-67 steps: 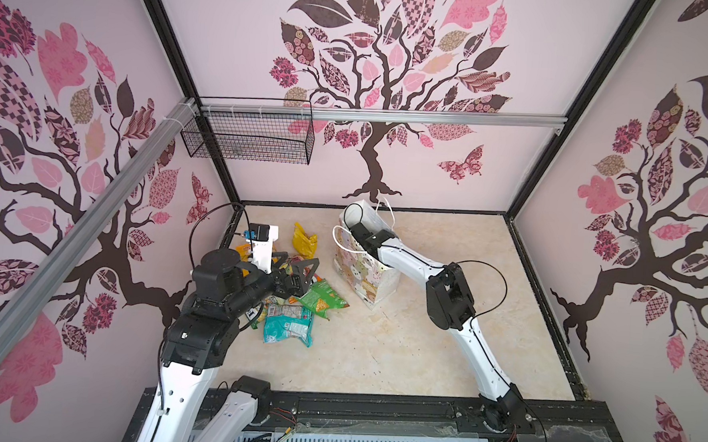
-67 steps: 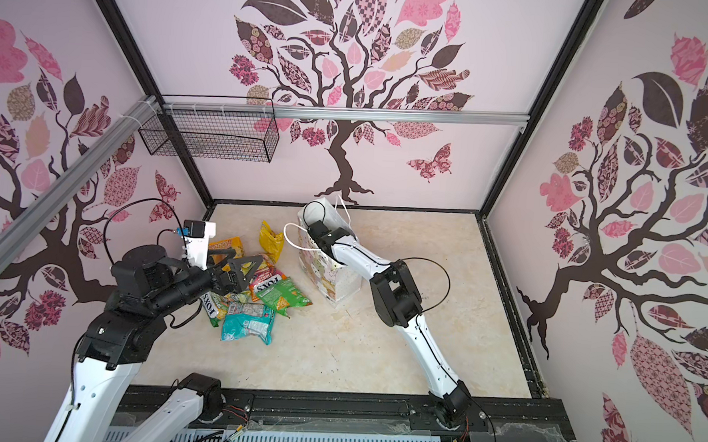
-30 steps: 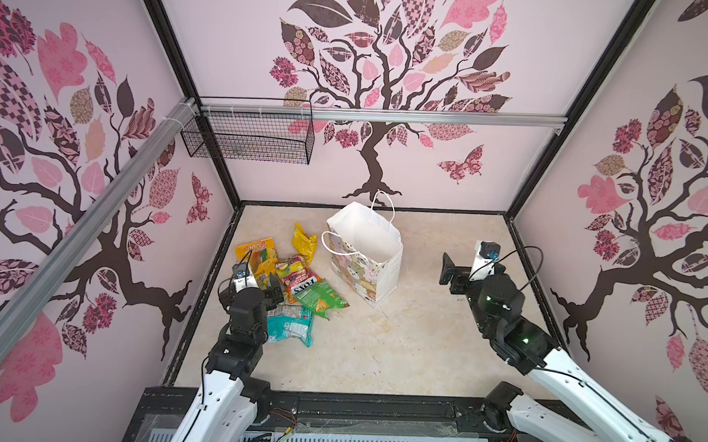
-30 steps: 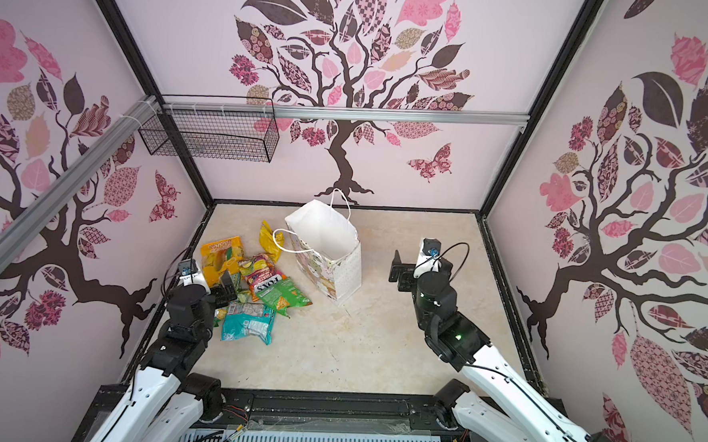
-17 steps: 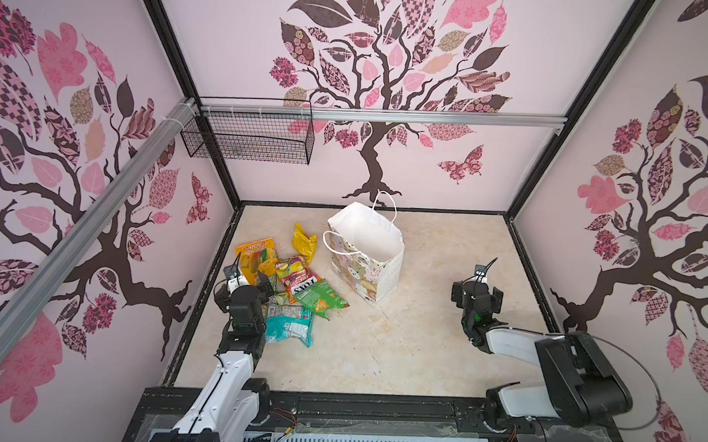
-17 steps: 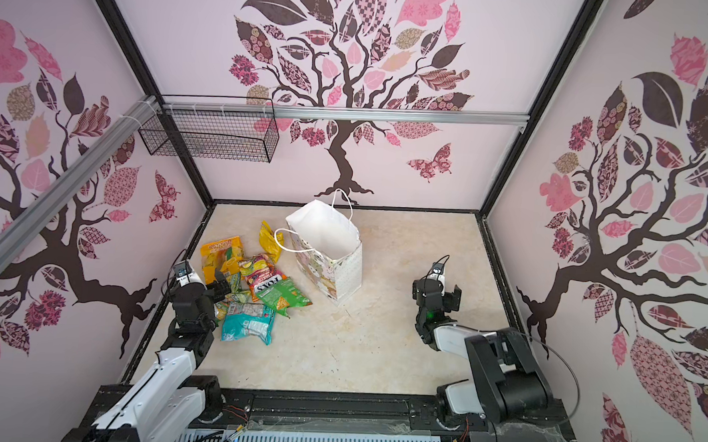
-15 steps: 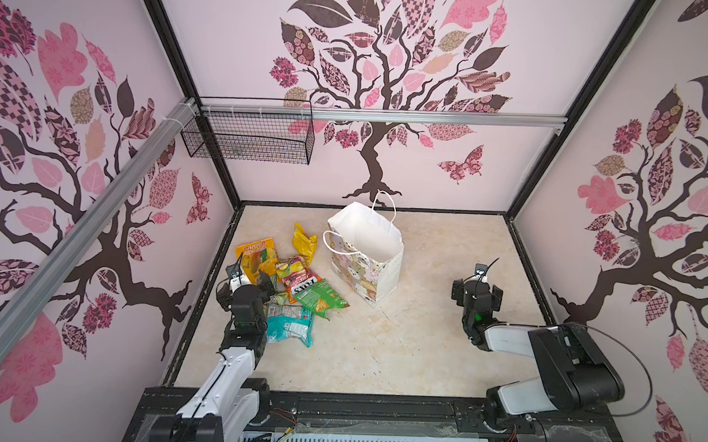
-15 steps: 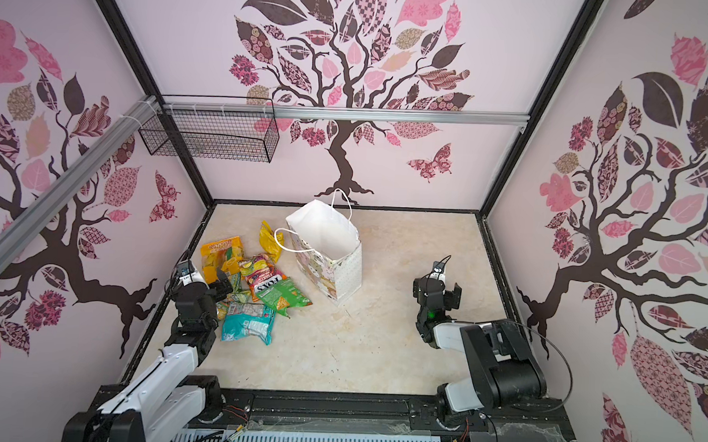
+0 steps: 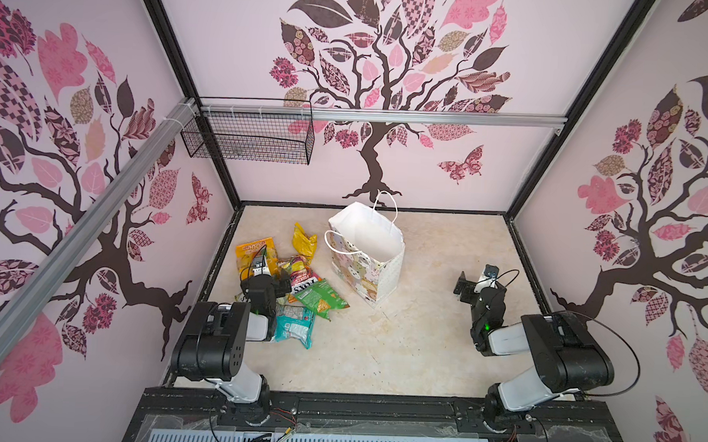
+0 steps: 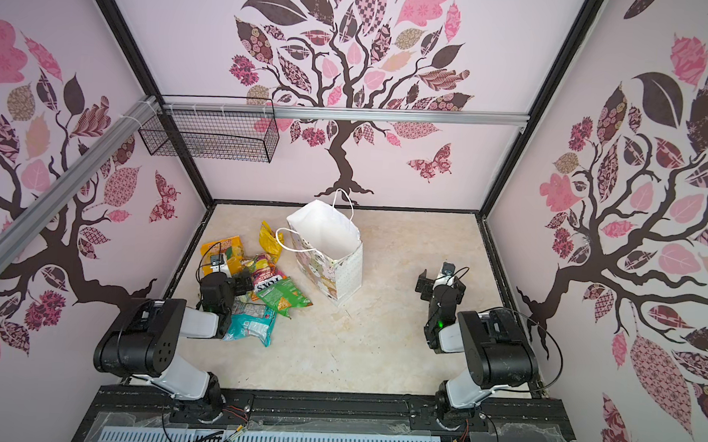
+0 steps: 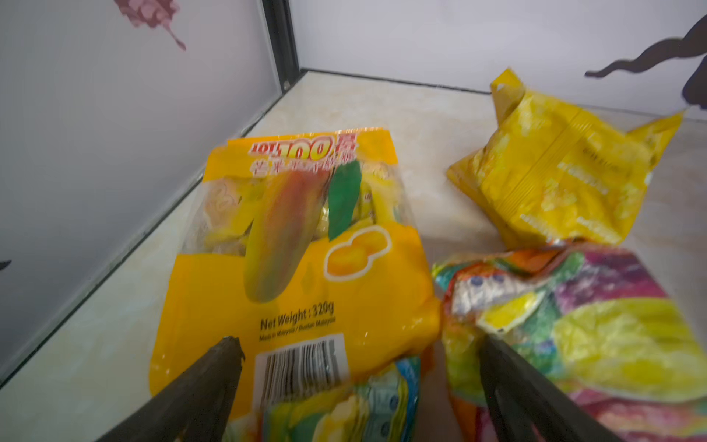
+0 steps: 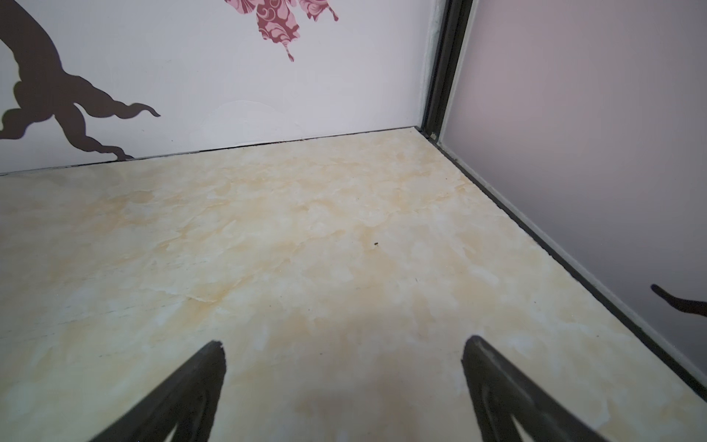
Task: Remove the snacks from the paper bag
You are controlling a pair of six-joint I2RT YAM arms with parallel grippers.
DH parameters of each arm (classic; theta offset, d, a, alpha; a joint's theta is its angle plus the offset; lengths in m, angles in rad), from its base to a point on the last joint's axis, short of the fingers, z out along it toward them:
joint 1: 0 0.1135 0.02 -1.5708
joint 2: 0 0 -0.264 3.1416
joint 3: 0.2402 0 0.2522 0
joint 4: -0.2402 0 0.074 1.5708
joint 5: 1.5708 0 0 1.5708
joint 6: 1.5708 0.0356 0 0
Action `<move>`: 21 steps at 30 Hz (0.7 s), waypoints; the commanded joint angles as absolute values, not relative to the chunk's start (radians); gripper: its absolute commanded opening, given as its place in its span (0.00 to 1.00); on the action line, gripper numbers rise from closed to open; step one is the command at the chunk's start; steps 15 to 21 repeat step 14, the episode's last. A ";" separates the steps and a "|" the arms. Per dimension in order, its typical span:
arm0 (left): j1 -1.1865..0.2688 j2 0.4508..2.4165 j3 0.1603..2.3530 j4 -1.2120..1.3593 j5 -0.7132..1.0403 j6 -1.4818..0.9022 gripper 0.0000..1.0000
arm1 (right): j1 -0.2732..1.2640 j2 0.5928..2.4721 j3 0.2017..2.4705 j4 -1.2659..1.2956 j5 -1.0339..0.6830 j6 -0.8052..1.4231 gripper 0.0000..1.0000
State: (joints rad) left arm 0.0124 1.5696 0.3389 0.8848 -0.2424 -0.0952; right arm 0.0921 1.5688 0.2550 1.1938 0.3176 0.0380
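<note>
Left pincer (image 11: 357, 344): spread wide, gripping nothing, low over the near end of the orange packet (image 11: 306, 268).
Right pincer (image 12: 343, 344): spread wide, empty, over bare bench.
Bench (image 9: 379, 348): cream marble-look top, boxed in by pink walls (image 9: 599, 118) with tree prints; a wire basket (image 9: 248, 143) hangs high at the far left corner.
Paper bag (image 9: 367, 247): mid-bench, upright, long axis vertical, mouth open upward.
Snacks (image 9: 299, 285): heaped on the bench just left of the bag; the orange packet lies flat, its length running away from the left pincer.
</note>
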 commanded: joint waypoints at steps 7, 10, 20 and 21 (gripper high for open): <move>-0.004 1.559 0.376 0.883 -0.252 -0.068 0.99 | 0.089 1.580 0.276 1.208 0.300 0.052 1.00; -0.003 1.553 0.377 0.870 -0.250 -0.069 0.99 | 0.086 1.582 0.278 1.202 0.292 0.052 0.99; -0.004 1.555 0.377 0.875 -0.251 -0.068 0.99 | 0.087 1.566 0.239 1.257 0.214 0.018 1.00; -0.004 1.555 0.377 0.875 -0.251 -0.068 0.99 | 0.087 1.566 0.239 1.257 0.214 0.018 1.00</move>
